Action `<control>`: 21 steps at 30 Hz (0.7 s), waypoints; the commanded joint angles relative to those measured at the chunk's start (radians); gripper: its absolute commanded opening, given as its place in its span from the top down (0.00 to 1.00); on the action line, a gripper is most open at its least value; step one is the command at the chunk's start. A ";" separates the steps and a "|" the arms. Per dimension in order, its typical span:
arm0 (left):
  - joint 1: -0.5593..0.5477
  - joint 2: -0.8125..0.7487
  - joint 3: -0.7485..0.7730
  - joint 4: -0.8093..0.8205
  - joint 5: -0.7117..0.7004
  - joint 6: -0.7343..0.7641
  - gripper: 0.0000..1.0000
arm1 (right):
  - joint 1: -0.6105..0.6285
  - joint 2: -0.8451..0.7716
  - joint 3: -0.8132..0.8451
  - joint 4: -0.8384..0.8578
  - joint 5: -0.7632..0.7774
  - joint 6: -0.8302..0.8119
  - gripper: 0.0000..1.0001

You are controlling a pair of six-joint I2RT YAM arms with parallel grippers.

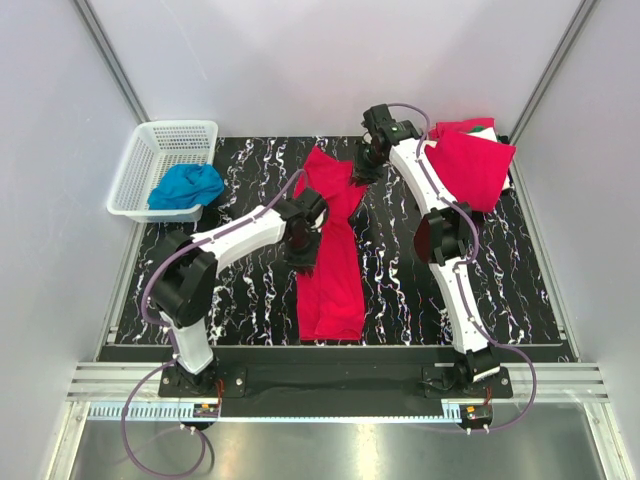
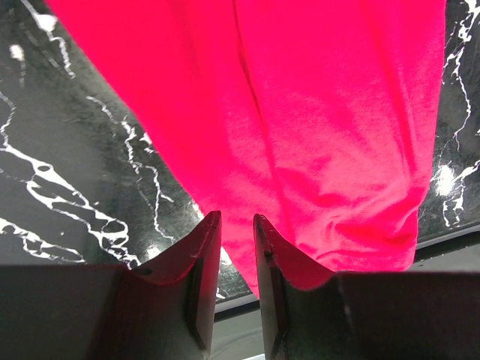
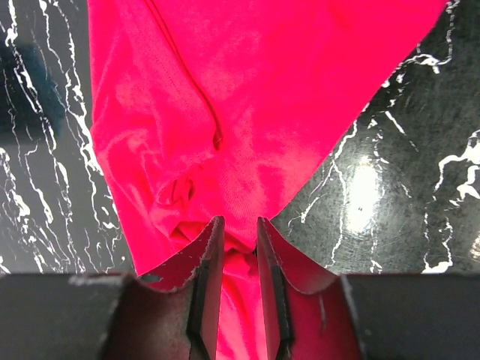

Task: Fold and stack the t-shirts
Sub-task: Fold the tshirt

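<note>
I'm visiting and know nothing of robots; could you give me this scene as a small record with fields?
shirt: red t-shirt, folded into a long strip, on the black mat
left end effector: at the strip's left edge, fingers slightly apart, holding nothing
right end effector: part open above the strip's far end
stack: folded red shirts, far right corner, white and green showing
basket: white, far left, blue cloth inside

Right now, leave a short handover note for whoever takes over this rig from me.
Right gripper: fingers part open above the far end of the red t-shirt.
Left gripper: fingers close together at its left edge, holding nothing.
The shirt lies as a long strip in the middle of the mat.
Done: folded stack at the far right corner.
Left: finish folding this shirt, add it to the stack.
</note>
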 commanded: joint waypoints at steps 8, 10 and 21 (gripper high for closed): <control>-0.030 0.003 -0.033 0.060 -0.022 -0.004 0.72 | 0.005 0.057 0.051 0.016 -0.020 -0.035 0.68; -0.033 -0.003 -0.041 0.063 -0.017 -0.007 0.73 | 0.005 0.071 0.049 0.021 -0.009 -0.037 0.68; -0.050 -0.001 -0.092 0.089 -0.005 -0.011 0.85 | 0.004 0.151 0.061 0.030 0.042 -0.049 0.71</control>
